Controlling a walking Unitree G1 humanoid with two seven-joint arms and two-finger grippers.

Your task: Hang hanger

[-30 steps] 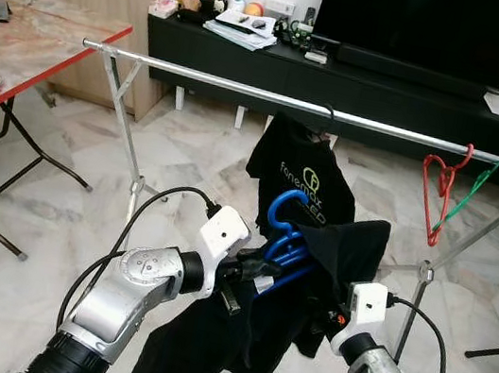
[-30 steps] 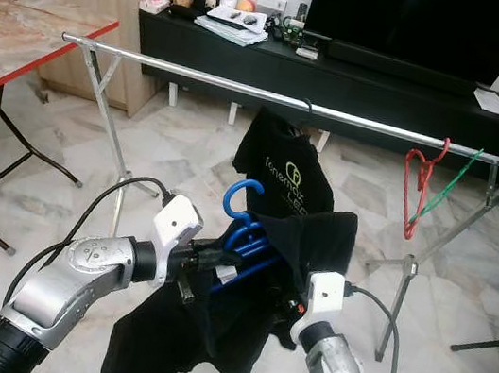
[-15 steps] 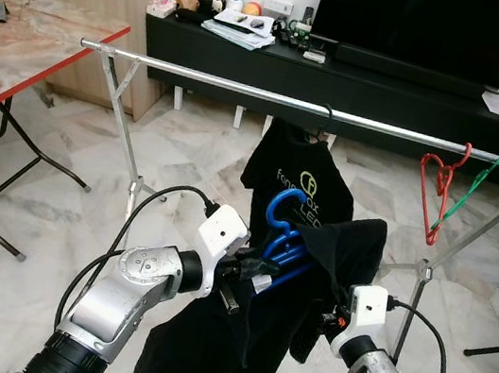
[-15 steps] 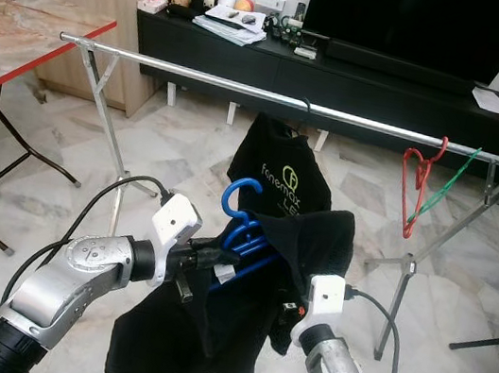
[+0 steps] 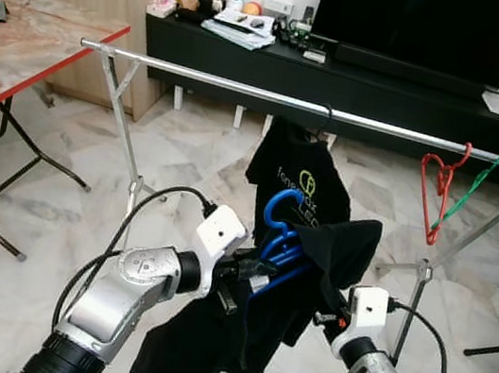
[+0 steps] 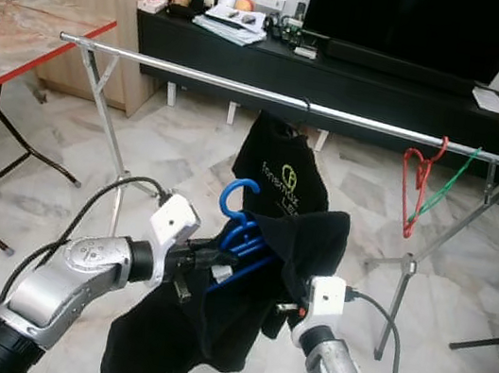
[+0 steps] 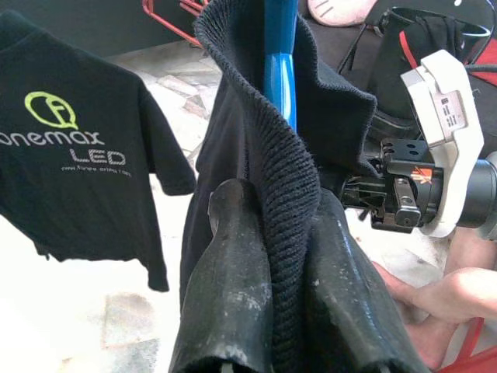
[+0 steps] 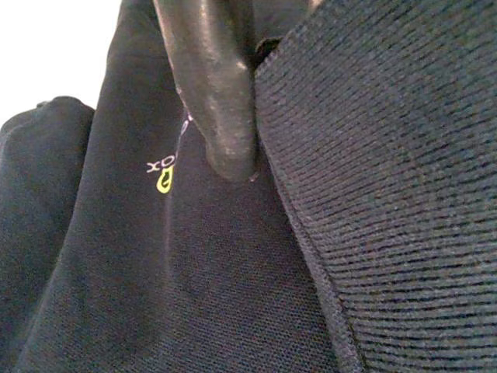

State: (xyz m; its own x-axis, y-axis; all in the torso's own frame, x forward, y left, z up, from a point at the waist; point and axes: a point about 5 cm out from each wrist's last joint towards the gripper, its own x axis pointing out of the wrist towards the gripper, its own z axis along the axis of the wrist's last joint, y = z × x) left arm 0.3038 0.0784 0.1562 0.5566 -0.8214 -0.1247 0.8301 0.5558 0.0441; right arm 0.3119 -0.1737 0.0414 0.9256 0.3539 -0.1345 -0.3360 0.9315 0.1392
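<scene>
Held still, the blue hanger (image 5: 278, 233) with the black shirt (image 5: 235, 328) on it sits about as high and as close to the silver rail (image 5: 246, 91) as it did a moment ago. The left gripper (image 7: 272, 256) has its fingers (image 7: 233, 256) squeezed shut on the shirt's collar. The right gripper (image 8: 225, 116) holds the shirt's far shoulder, with one finger pressed on the cloth. The hook pokes up just past the left fingers, still under the rail and not on it. Beyond the fingers, another black shirt with a yellow logo (image 5: 303, 181) already hangs on the rail. I think the hook must go higher, then drop over the rail beside it.
</scene>
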